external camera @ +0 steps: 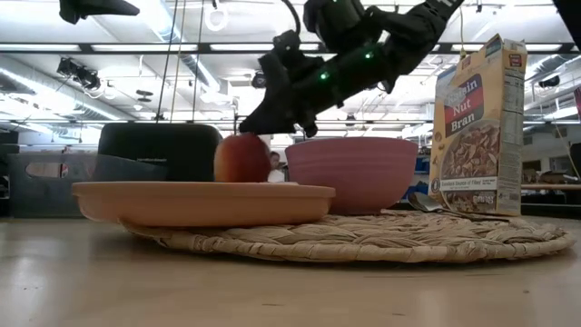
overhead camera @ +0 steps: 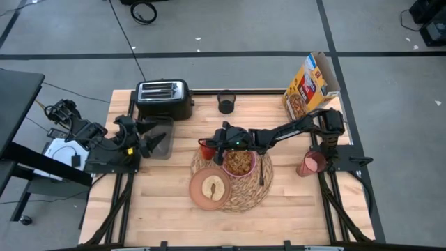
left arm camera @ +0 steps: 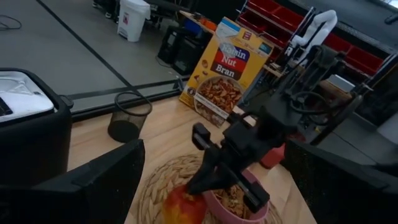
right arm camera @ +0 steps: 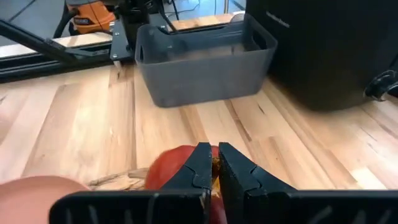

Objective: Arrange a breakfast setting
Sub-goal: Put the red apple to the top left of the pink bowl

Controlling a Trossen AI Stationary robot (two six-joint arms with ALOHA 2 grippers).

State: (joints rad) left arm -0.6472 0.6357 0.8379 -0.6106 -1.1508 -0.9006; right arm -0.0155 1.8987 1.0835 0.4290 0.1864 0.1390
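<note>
The woven straw placemat [overhead camera: 240, 199] lies at the table's middle. On it stand the pink bowl [overhead camera: 239, 163] with cereal and the brownish-pink plate [overhead camera: 210, 189], which carries a toast slice [overhead camera: 211, 187]. The red apple [overhead camera: 206, 149] rests on the mat's far left edge, next to the bowl [external camera: 363, 173]. My right gripper [right arm camera: 215, 163] hangs just above the apple [right arm camera: 177, 165], slanting down and leftward, fingers shut. A metal spoon [external camera: 420, 202] lies beside the bowl. The translucent pink cup [overhead camera: 311, 164] stands at the right. My left gripper [overhead camera: 148, 143] is open at the left. My right gripper comes at the top of the apple [right arm camera: 186, 158] from above, slanting from the table's right. Its shut fingertips [right arm camera: 202, 162] hide the spot below them, so I cannot tell whether they touch it. The apple sits upright on the mat.
The black toaster [overhead camera: 164, 99] stands at the far left, with a grey plastic bin [overhead camera: 162, 144] in front of it under my left gripper. A black mesh cup [overhead camera: 226, 102] and the cereal box [overhead camera: 310, 87] stand along the far edge. The near table is bare wood.
</note>
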